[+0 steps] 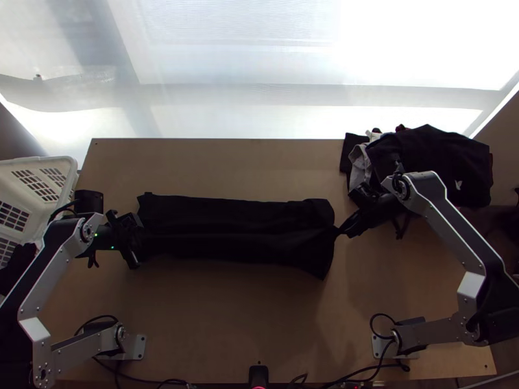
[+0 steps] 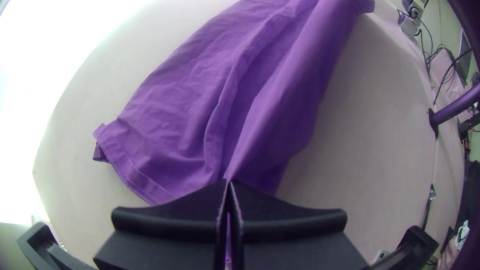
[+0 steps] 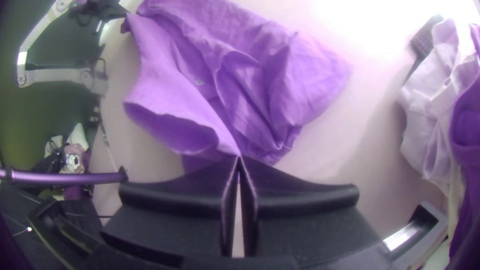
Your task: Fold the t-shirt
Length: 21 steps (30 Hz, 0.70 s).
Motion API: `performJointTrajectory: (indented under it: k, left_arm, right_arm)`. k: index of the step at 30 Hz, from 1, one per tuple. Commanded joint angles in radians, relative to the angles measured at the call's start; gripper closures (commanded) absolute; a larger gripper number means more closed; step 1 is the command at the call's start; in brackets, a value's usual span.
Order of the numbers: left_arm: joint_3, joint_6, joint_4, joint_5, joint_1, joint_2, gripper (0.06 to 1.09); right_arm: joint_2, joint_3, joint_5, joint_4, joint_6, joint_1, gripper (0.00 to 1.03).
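Note:
The black t-shirt lies as a long folded strip across the middle of the table; the wrist views show it purple. At its left end is my left gripper. In the left wrist view my left gripper is shut on the shirt near the hem. My right gripper stands at the strip's right end. In the right wrist view, the right gripper has its tips closed on a pulled-out corner of the shirt, whose cloth is loosely creased there.
A heap of dark and light clothes lies at the table's back right corner. A white basket stands beyond the left edge. Bare wood stretches between the shirt and the near edge, where cables run.

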Motion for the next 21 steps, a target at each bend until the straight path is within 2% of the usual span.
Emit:
performJointTrajectory:
  k: [1, 10, 16, 21]
  left_arm:
    - [-0.011, 0.012, 0.079, 0.0, -0.002, 0.045, 1.05]
    - [0.159, -0.015, 0.114, -0.003, -0.097, 0.218, 1.05]
    - [0.292, -0.006, 0.114, -0.014, -0.108, 0.344, 1.05]
    - [0.306, 0.014, 0.116, -0.029, -0.104, 0.416, 1.05]
  right_arm:
    - [0.024, 0.008, 0.001, 0.006, -0.001, -0.016, 1.0]
    - [0.142, 0.061, 0.019, 0.095, 0.068, 0.086, 1.0]
    - [0.182, 0.088, 0.052, 0.13, 0.082, 0.087, 1.0]
    - [0.192, 0.096, 0.094, 0.15, 0.09, 0.066, 1.0]
